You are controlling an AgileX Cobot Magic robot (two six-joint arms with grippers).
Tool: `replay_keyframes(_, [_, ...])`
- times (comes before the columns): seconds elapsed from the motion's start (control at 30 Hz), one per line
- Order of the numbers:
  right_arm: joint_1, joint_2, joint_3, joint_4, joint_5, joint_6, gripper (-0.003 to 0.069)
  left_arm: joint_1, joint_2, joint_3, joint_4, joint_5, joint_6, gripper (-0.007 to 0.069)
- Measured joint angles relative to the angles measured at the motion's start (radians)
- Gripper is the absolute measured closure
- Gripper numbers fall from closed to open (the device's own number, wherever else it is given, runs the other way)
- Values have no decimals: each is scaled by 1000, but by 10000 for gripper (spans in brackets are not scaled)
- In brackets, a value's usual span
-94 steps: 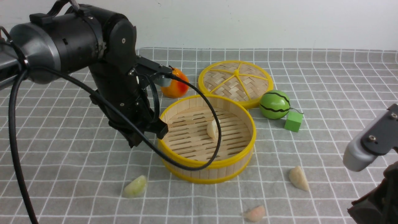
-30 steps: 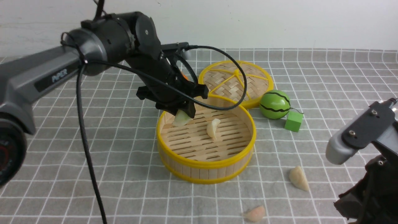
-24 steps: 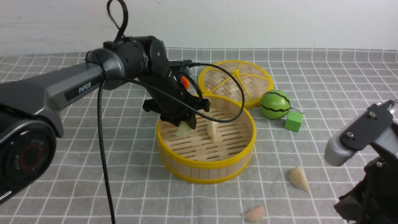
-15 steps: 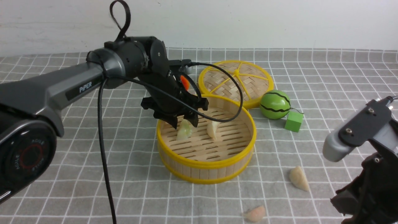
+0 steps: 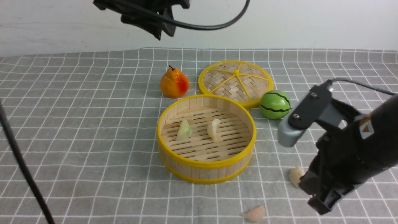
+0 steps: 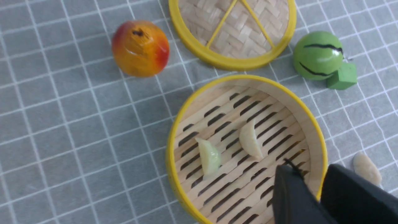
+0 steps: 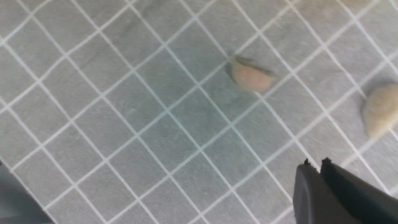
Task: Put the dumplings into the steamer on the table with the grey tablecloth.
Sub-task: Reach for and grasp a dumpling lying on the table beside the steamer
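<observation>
The steamer (image 5: 205, 173) stands mid-table on the grey tablecloth (image 5: 77, 124). A pale green dumpling (image 5: 184, 130) and a cream dumpling (image 5: 213, 128) lie on its slatted floor, and both show in the left wrist view (image 6: 210, 155) (image 6: 250, 141). My left gripper (image 5: 159, 28) is open and empty, high above the steamer (image 6: 170, 149). A second cream dumpling (image 5: 294, 175) lies on the cloth right of the steamer, partly behind my right arm. The pinkish dumpling (image 5: 255, 214) lies near the front edge. My right gripper (image 5: 321, 205) is shut and empty, well above the table near these two (image 7: 250, 77) (image 7: 379, 109).
A pear (image 5: 174, 84), the flat woven lid (image 5: 236, 81) and a toy watermelon (image 5: 275, 104) stand behind the steamer. A green cube (image 6: 342, 76) sits next to the watermelon, hidden by my right arm in the front view. A black cable hangs at the left.
My left gripper opened, left the green dumpling in the steamer and rose high above it. My right arm moved left, towards the cream dumpling on the cloth.
</observation>
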Motion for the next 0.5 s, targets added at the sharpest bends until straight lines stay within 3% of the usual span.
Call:
replay_keyframes(0.17, [0, 85, -10, 131, 1, -218, 613, 0, -138, 79, 77, 0, 0, 638])
replay_keyframes(0.33, [0, 164, -11, 188, -28, -363, 589, 0, -309, 269, 105, 1, -5, 638])
replay_keyframes(0.5, [0, 269, -12, 195, -121, -517, 408, 0, -469, 554, 35, 1, 10, 638])
